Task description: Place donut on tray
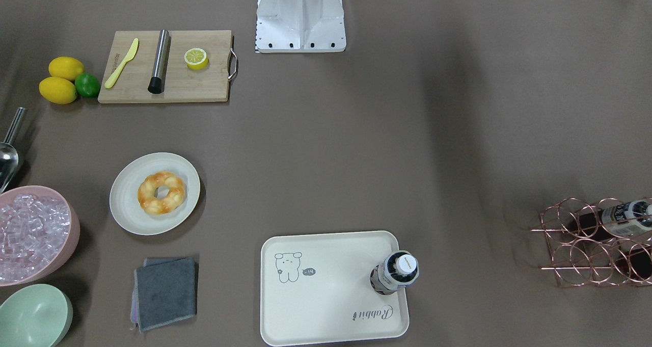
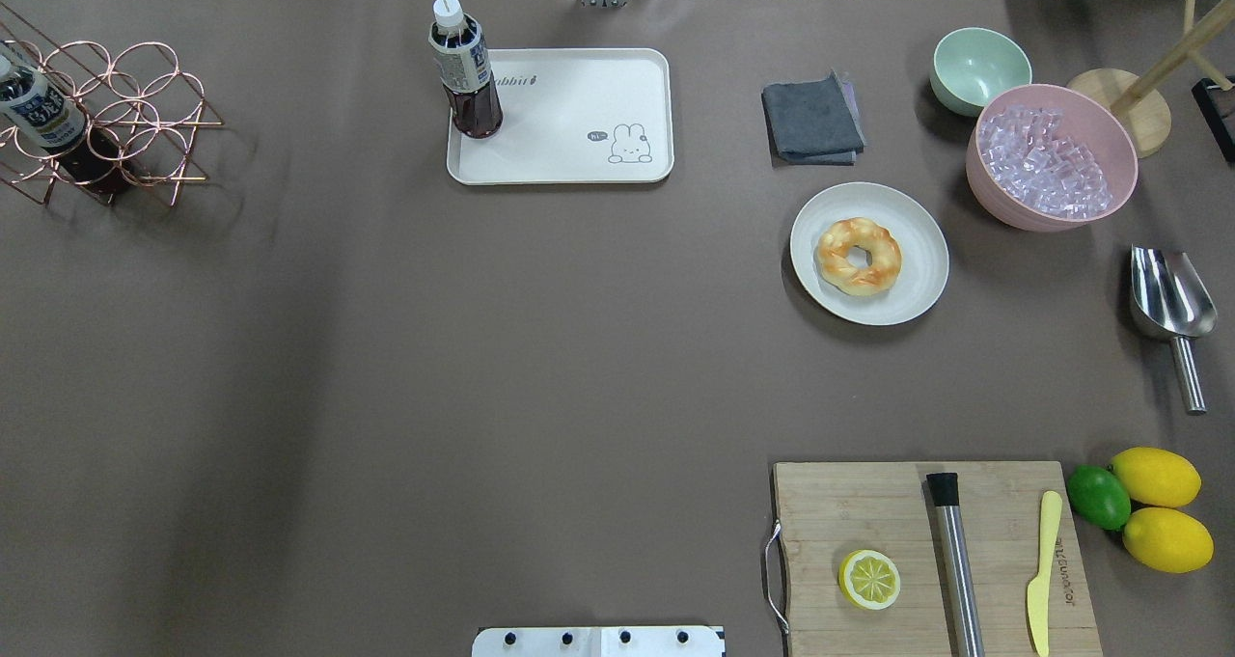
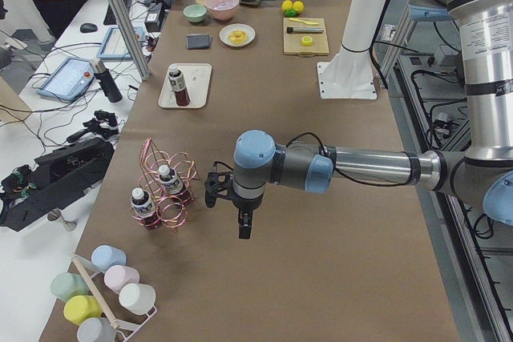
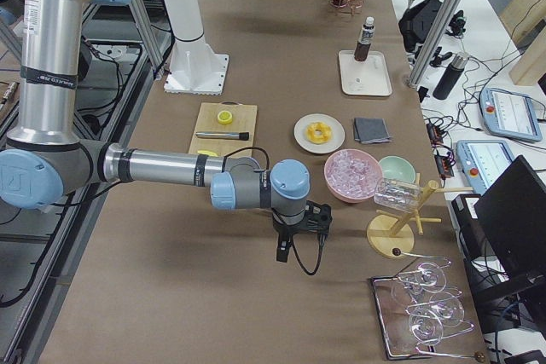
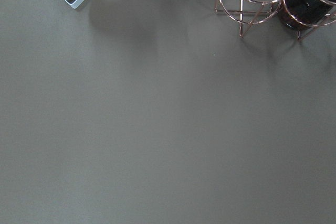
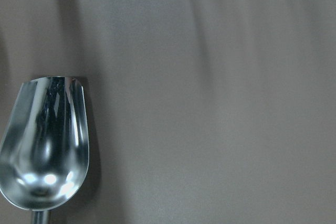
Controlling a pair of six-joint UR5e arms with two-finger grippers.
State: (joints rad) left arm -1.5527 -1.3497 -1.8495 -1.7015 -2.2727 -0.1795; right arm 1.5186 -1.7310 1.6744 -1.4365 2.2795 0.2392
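The donut [image 1: 161,192], a golden braided ring, lies on a round off-white plate [image 1: 126,207]; it also shows in the overhead view [image 2: 859,256]. The cream tray [image 1: 326,306] with the cartoon drawing lies apart from it and also shows in the overhead view [image 2: 569,146]. A dark drink bottle [image 1: 395,273] stands upright on the tray, by the middle of one short side. My left gripper [image 3: 244,226] shows only in the left side view, near the wire rack. My right gripper [image 4: 286,249] shows only in the right side view, near the ice bowl. I cannot tell whether either is open or shut.
A wooden cutting board [image 2: 868,512] holds a halved lemon [image 2: 869,579], a steel rod and a yellow knife. A pink bowl of ice [image 2: 1052,160], a green bowl [image 2: 979,67], a metal scoop [image 2: 1169,305] and a grey cloth [image 2: 812,120] surround the plate. A copper wire rack [image 2: 96,122] holds bottles.
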